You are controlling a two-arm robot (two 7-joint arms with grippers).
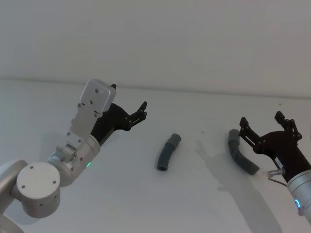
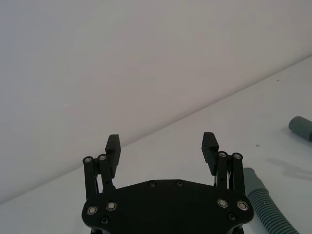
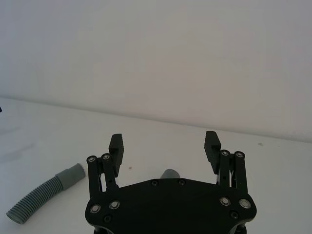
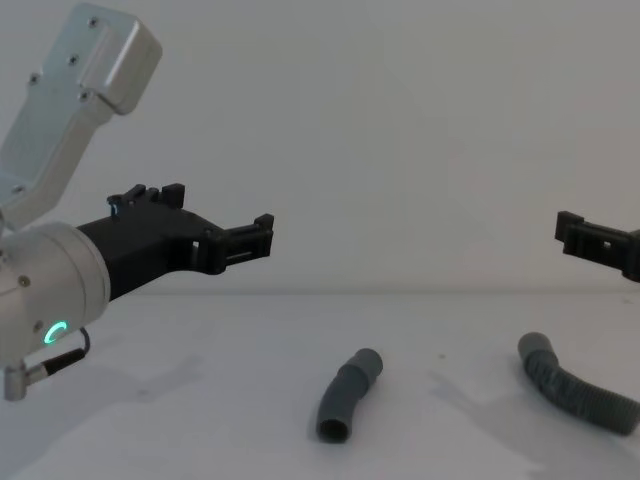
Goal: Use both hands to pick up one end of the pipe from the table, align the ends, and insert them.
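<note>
Looks down on a bare white table (image 1: 194, 208). Holds the left gripper (image 1: 141, 111) raised over its left part, claw spread wide, gripping nothing. Holds the right gripper (image 1: 261, 121) raised at the far right, claw likewise wide and empty, above the ribbed hose (image 1: 240, 155). Finds that hose flat on the table, smooth cuff toward the wall. Finds the short bent tube (image 1: 168, 152) flat between the two grippers, apart from the hose, touched by neither.

A short, ribbed dark grey tube (image 1: 168, 152), slightly bent, lies flat mid-table (image 1: 146, 204) — its collar end (image 1: 176, 140) on the far side. Well apart to its right lies the longer ribbed hose (image 1: 238, 153) — curved, smooth cuff (image 1: 233, 135) farthest.
</note>
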